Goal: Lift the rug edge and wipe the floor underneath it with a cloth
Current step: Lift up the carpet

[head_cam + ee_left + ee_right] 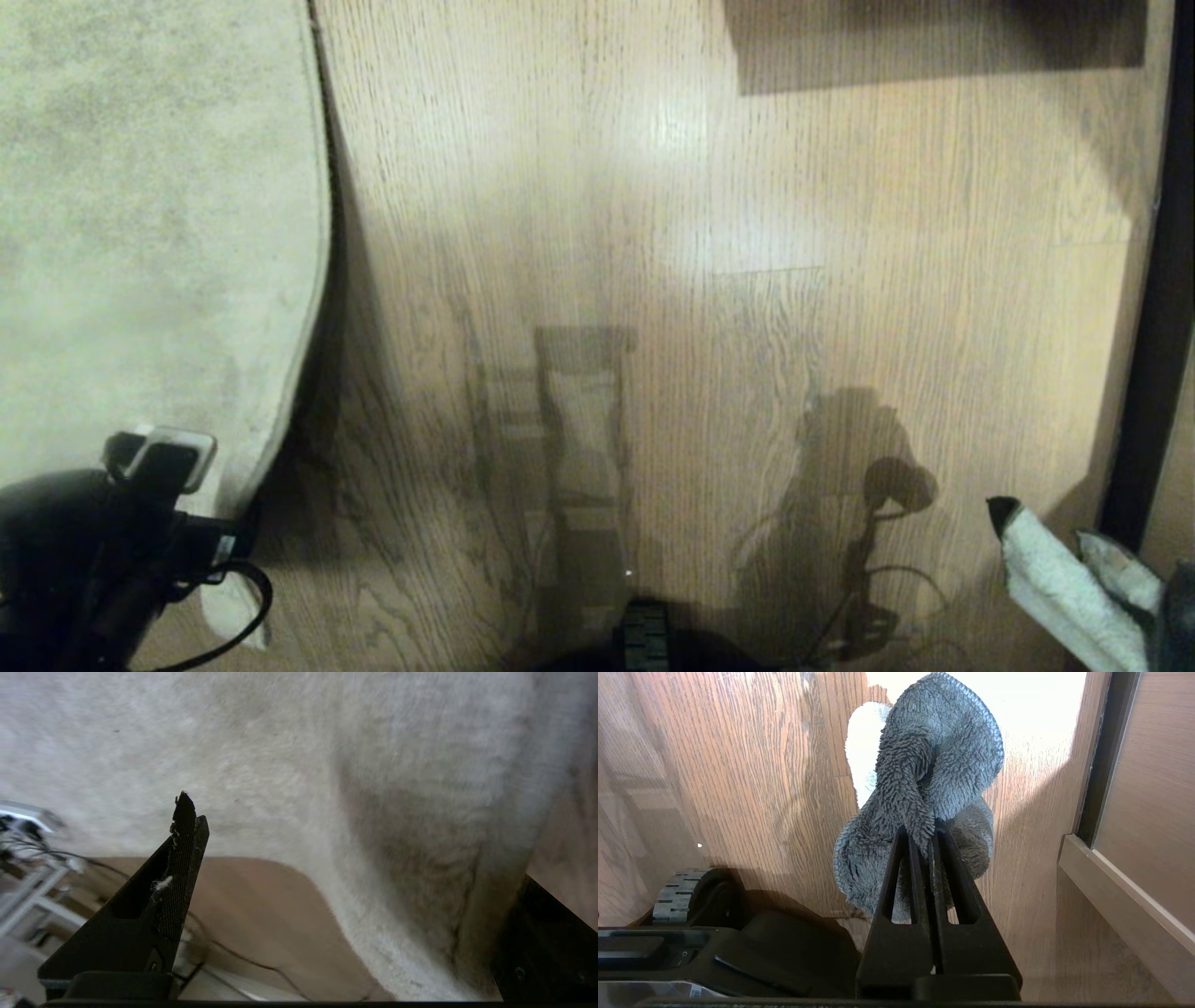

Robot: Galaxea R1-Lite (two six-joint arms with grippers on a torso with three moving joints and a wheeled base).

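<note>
Now reaching for the rug edge (313, 308), left gripper (336, 896) spread wide over it; right gripper (924, 840) low right, pinching the cloth (924, 788) above the floor (653, 280). Next: close on the border, lift.

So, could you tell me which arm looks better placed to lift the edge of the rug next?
The left. Its end effector is open and empty, above the rug edge, with the pile below its fingers. The right end effector is shut on the cloth, over bare floor, away from the rug.
</note>
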